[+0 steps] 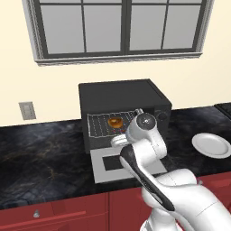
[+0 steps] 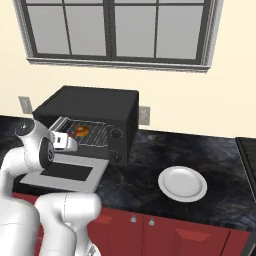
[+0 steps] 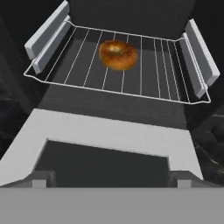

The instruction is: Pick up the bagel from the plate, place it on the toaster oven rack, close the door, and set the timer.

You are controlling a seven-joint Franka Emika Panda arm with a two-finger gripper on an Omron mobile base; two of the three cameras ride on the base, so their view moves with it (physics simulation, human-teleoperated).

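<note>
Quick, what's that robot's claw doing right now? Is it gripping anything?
Gripper: open and holding nothing; the bagel lies on the toaster oven rack.

We see a dark marbled counter (image 2: 220, 155) over red cabinets. On it stands the black toaster oven (image 2: 95, 107) against the wall, its door (image 2: 67, 175) folded down flat toward us over the counter. The white plate (image 2: 182, 183) lies on the counter well to the right of the oven, nothing on it.
</note>
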